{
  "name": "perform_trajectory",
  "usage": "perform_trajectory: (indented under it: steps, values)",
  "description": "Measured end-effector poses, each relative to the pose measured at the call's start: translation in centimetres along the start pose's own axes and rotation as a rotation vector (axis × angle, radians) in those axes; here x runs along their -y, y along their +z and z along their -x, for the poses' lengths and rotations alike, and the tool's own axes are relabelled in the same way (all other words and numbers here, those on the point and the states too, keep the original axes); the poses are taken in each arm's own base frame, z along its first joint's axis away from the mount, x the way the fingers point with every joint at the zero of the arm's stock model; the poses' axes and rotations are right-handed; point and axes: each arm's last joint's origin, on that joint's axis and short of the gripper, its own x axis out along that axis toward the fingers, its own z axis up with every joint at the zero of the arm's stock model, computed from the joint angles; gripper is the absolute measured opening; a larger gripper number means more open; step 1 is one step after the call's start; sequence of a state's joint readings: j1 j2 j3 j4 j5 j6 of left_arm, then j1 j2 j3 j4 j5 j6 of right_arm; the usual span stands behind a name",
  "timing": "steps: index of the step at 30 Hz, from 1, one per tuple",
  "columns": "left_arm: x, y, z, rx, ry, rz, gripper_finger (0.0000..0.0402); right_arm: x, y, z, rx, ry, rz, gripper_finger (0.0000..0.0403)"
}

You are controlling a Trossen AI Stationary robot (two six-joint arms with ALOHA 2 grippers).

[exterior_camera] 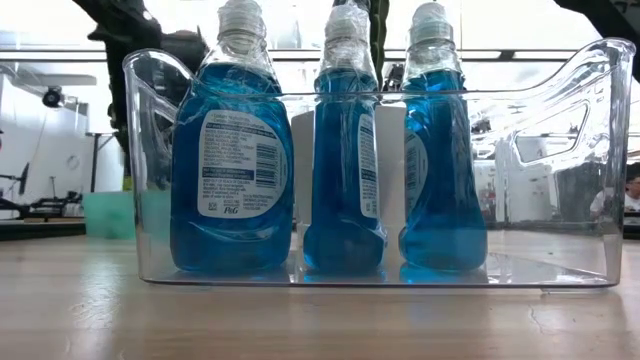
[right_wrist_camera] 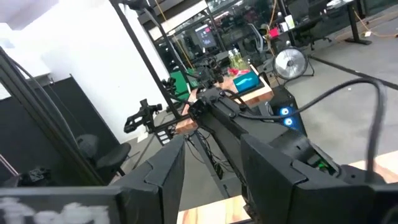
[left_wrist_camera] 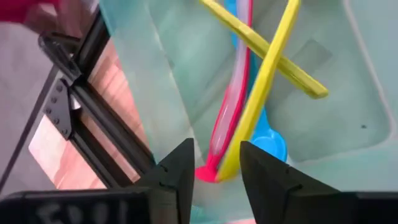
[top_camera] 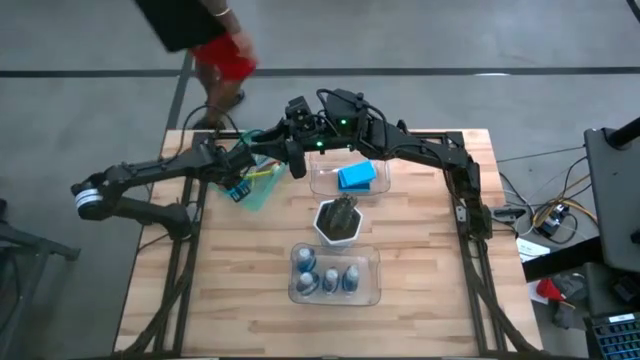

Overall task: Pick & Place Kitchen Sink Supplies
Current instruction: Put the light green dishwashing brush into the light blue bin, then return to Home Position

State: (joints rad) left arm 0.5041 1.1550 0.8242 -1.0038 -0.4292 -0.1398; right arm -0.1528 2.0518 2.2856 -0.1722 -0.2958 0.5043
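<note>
**A:** Left of centre in the overhead frame: left tool [top_camera: 243, 178], low over the green tray [top_camera: 256, 198]. Pinching anything?

**B:** Spread, by the close view [left_wrist_camera: 216, 163]. In the gap, the ends of a pink brush [left_wrist_camera: 233, 93] and a yellow brush [left_wrist_camera: 267, 68]; contact with either finger impossible to tell. Farther out in the tray, a second yellow brush [left_wrist_camera: 292, 74] crossed over them and a blue brush [left_wrist_camera: 270, 143] beneath.

**A:** Best handling, then?

**B:** Probably a release. Open wider first, then rise straight up, so as not to drag a brush end over the tray wall. Mind the right tool [top_camera: 297, 160], also spread and empty, hanging just beside at upper centre.

**A:** And the rest?

**B:** Blue sponge [top_camera: 356, 177] in the clear bin [top_camera: 318, 185] at centre of the desk [top_camera: 200, 300]. Bottles [top_camera: 328, 280] in the lower bin [top_camera: 372, 292], close together.
</note>
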Motion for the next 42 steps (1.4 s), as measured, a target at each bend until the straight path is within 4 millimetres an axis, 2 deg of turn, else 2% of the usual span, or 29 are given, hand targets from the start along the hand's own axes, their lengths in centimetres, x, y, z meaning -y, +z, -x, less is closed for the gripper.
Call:
perform_trajectory:
  steps: [4, 6, 11, 16, 20, 23, 27, 32, 39, 42]
  values:
    - [-0.6, -0.6, 1.3, 0.017, -0.02, 0.07, 0.0137, -0.3, 0.4, 0.4, 0.009, 0.005, 0.006, 0.0152]
    - [-0.7, -1.0, 1.9, 0.035, -0.094, 0.093, 0.0139, -0.5, 0.6, 0.6, 0.007, 0.003, 0.004, 0.0148]
    - [-1.0, -1.5, 3.9, 0.165, -0.327, 0.209, 0.0108, -0.8, 0.7, 1.3, -0.045, -0.025, 0.001, 0.012]
    - [-2.0, -1.8, 7.2, 0.451, -0.587, 0.306, 0.0019, -1.7, 1.3, 3.2, -0.111, -0.069, 0.094, 0.0034]
    - [-3.0, -2.2, 10.3, 0.745, -0.771, 0.326, 0.0005, -3.4, 2.2, 5.3, -0.157, -0.062, 0.29, 0.0012]
    - [-3.6, -2.8, 12.2, 0.931, -0.843, 0.307, 0.0002, -4.3, 2.2, 6.4, -0.196, -0.061, 0.329, 0.0009]
    - [-4.4, -3.9, 13.8, 1.073, -0.879, 0.314, 0.0001, -4.7, 1.3, 7.2, -0.247, -0.066, 0.319, 0.0008]
    - [-4.8, -5.4, 14.8, 1.139, -0.912, 0.301, 0.0, -6.9, 0.2, 8.9, -0.212, -0.109, 0.356, 0.0008]
    - [-5.4, -7.0, 15.4, 1.176, -0.968, 0.356, 0.0, -7.7, -3.0, 12.1, -0.17, -0.108, 0.295, 0.0008]
    - [-5.2, -7.5, 14.8, 1.155, -0.988, 0.358, 0.0, -7.9, -4.2, 13.9, -0.148, -0.089, 0.267, 0.0008]
